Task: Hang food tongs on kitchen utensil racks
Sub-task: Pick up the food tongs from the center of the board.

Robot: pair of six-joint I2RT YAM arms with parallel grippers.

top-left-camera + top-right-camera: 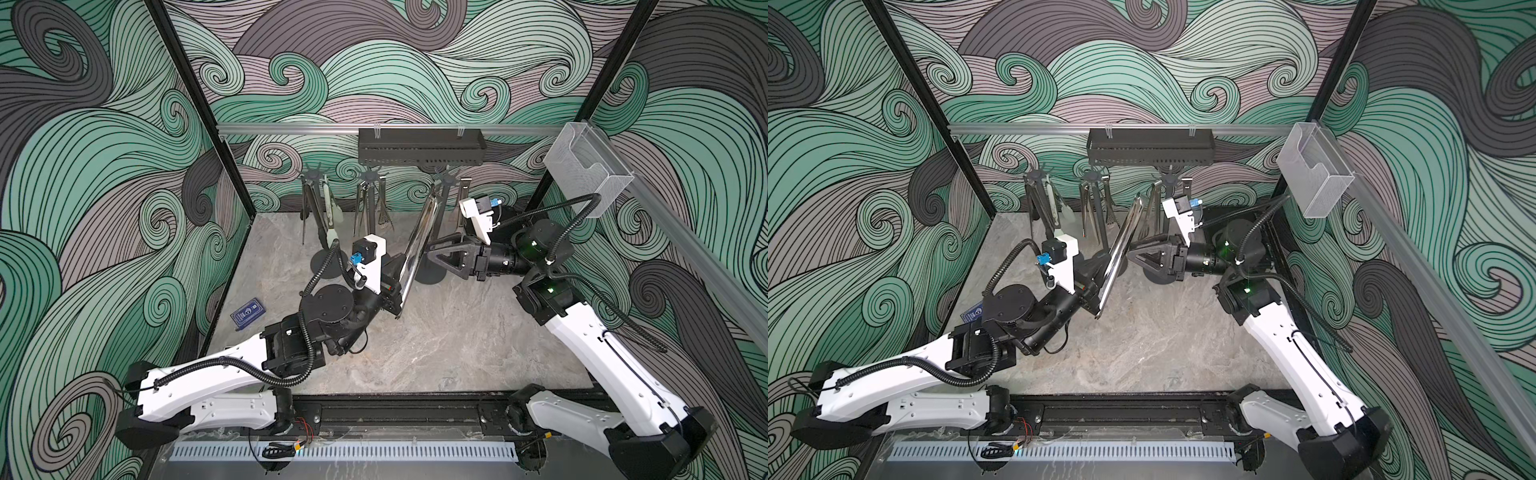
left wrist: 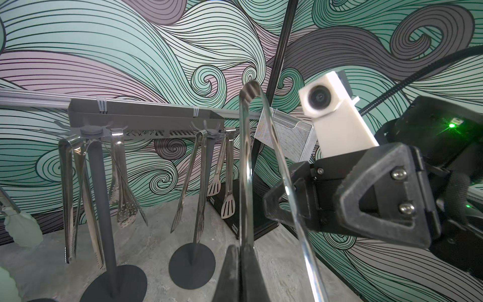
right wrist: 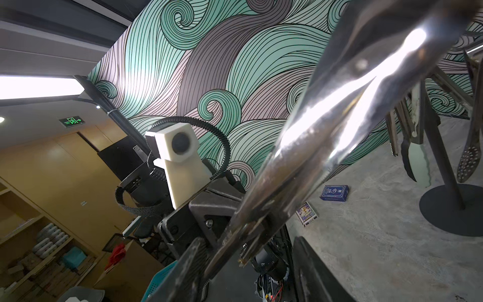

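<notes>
Nearly done, we judge: hung steel tongs (image 2: 66, 196) crowd the three dark grey hook-topped pole racks (image 2: 100, 198) at twelve o'clock. Our left gripper (image 2: 241, 272) clamps the last long polished steel tongs (image 1: 417, 249) mid-table; our right gripper (image 1: 434, 248) straddles them, jaws apart.

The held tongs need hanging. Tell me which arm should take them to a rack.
Right, probably. The right gripper stands open around the tongs mid-length, beside the nearest rack. The left gripper is shut on them near the tips, farther away.
</notes>
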